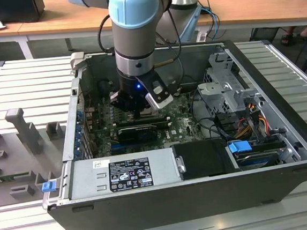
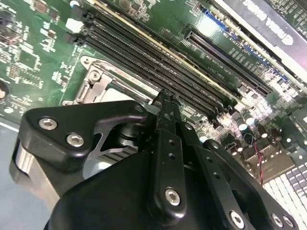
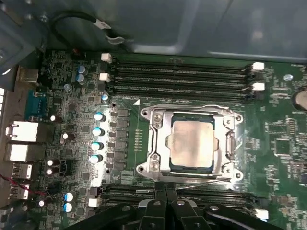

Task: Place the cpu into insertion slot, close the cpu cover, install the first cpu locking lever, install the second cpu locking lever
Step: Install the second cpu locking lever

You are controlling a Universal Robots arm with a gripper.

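Cpu (image 3: 191,145) seated in insertion slot (image 3: 158,143), cpu cover (image 3: 225,120) down; your pincer (image 3: 165,188) pinched together just beside lever (image 3: 201,181), levers look unfinished.

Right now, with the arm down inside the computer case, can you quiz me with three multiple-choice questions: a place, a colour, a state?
1. Where is the cpu? A on the power supply; B in the insertion slot; C outside the case.
2. What colour is the circuit board around the slot? A red; B white; C green.
3. How is the cpu cover? A lowered over the chip; B standing upright; C taken off.
Answers: B, its silver top sits within the socket rim; C, green shows in both wrist views; A, the frame lies flat, the chip showing through its cut-out.
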